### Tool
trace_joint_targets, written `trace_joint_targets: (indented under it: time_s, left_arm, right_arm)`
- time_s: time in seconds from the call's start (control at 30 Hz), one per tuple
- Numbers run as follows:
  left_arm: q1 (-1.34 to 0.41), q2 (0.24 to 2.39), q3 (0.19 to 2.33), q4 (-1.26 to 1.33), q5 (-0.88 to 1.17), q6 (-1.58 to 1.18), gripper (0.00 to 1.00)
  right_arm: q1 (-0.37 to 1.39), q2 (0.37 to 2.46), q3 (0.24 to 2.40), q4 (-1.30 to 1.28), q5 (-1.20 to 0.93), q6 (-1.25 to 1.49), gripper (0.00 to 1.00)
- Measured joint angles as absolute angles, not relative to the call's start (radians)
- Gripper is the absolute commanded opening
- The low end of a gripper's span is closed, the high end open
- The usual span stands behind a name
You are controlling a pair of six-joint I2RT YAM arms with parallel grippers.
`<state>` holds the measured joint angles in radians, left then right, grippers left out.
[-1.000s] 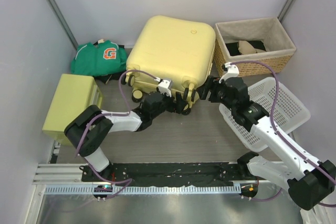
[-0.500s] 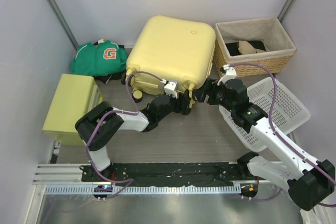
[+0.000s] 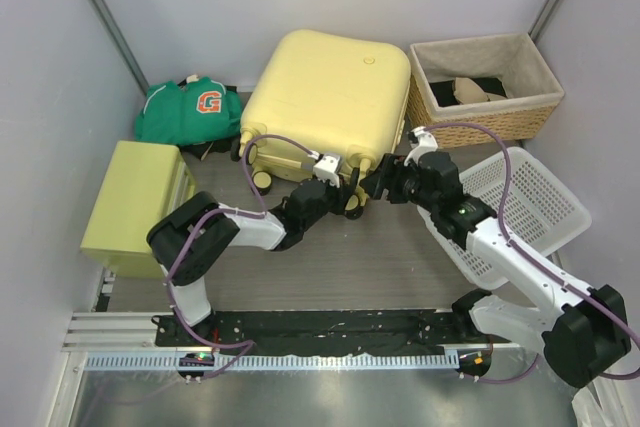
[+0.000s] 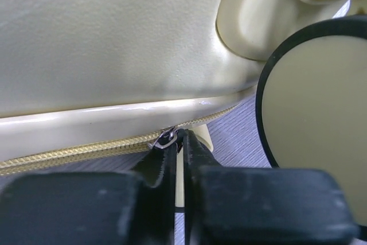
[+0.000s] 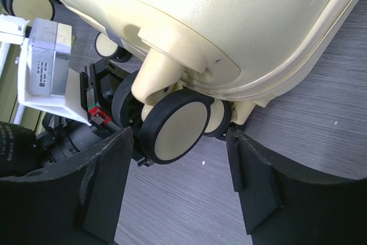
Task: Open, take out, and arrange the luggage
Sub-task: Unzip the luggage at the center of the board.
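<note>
Luggage (image 3: 330, 87) lies flat just ahead of both grippers in the overhead view. Your left gripper (image 3: 345, 197) and right gripper (image 3: 378, 179) meet its near, wheeled edge. In the left wrist view, the jaws are pressed almost together with the zipper pull (image 4: 167, 137) right at their tips and a wheel (image 4: 315, 124) to the right. In the right wrist view, the fingers (image 5: 258, 193) are spread wide and hold nothing, with a black-rimmed wheel (image 5: 175, 125) just beyond the gap.

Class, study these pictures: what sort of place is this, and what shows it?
Probably a robot lab's test cell, staged as a home chore: plain grey walls, a left arm and right arm mounted on a rail, and a suitcase and wicker basket as props.
</note>
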<state>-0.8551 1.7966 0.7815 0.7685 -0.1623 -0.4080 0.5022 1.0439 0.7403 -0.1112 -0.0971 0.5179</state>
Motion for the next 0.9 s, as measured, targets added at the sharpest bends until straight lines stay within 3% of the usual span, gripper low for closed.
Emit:
trace_joint_targets:
  time_s: [0.1, 0.2, 0.23, 0.43, 0.6, 0.9]
  left_arm:
    - [-0.855, 1.797, 0.781, 0.768, -0.155, -0.392, 0.00]
    - [-0.855, 1.797, 0.780, 0.771, -0.144, -0.374, 0.00]
    - [-0.855, 1.797, 0.778, 0.774, -0.136, -0.365, 0.00]
    - [-0.858, 1.797, 0.752, 0.817, -0.120, -0.301, 0.00]
    - [-0.878, 1.797, 0.725, 0.866, -0.159, -0.249, 0.00]
    - [-0.939, 1.802, 0.690, 0.932, -0.305, -0.152, 0.00]
  right_arm:
    - [0.502, 1.068, 0.740, -0.100, -0.098, 0.518, 0.61]
    - [0.502, 1.092, 0.740, -0.088, -0.107, 0.518, 0.46]
    - [0.503, 1.099, 0.741, -0.080, -0.114, 0.519, 0.37]
    - [0.508, 1.116, 0.752, -0.069, -0.150, 0.525, 0.10]
    - [0.508, 1.135, 0.768, -0.080, -0.171, 0.527, 0.02]
    - [0.543, 1.200, 0.805, -0.084, -0.189, 0.554, 0.01]
